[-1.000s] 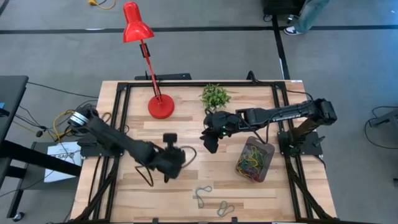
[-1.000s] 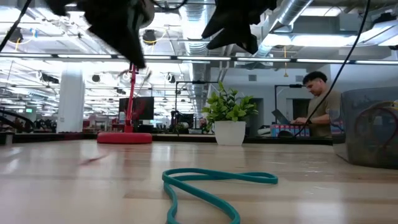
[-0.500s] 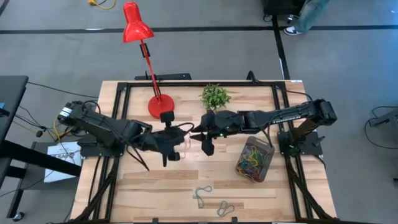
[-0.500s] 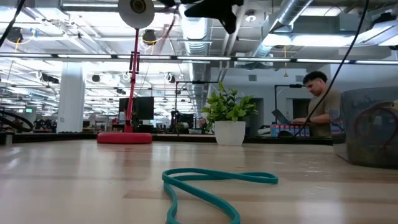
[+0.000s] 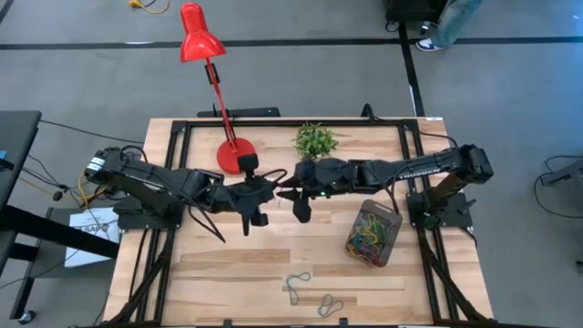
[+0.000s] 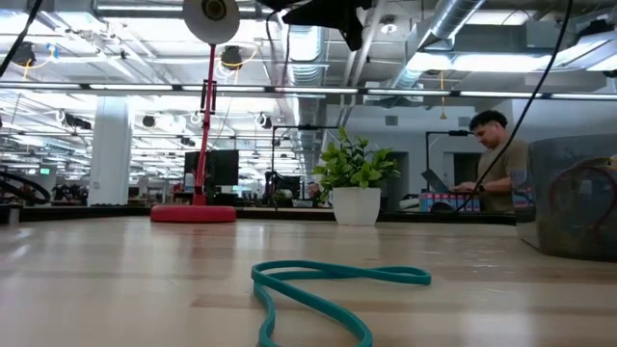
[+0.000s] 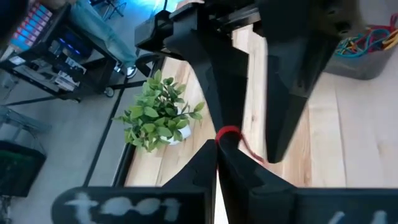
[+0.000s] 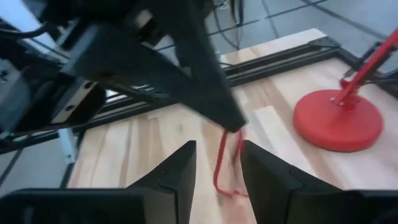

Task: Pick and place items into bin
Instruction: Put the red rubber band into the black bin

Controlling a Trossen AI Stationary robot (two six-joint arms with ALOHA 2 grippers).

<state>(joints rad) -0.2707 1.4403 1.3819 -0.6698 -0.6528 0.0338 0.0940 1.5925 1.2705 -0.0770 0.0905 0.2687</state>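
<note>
Above the table's middle, my left gripper [image 5: 275, 188] is shut on a thin red loop [image 8: 225, 163], one of the items. My right gripper [image 5: 288, 193] faces it tip to tip and is open. Its fingers [image 8: 179, 169] stand on either side of the hanging loop without touching it. The bin [image 5: 373, 233], a dark see-through container holding several coloured loops, rests on the table at the right. More loops [image 5: 297, 285] lie flat near the front edge; the low view shows a teal one [image 6: 328, 284]. My left gripper pinches the red loop's upper end [image 7: 226, 132] between its two fingertips. The fingers slant down toward the table's right side. The loop hangs slack below the tips [image 8: 234, 126], clear of the table.
A red lamp's round base [image 5: 236, 157] and a small potted plant [image 5: 315, 141] stand at the far side. Black frame rails [image 5: 178, 173] run along the table's left, right and far edges. Bare wood lies between the grippers and the front loops.
My left gripper has risen from the table's near middle and gone toward the far edge and the right gripper, staying shut with the red loop lifted clear. My right gripper has tipped up from a steeper slant to a shallower one, and stays open.
</note>
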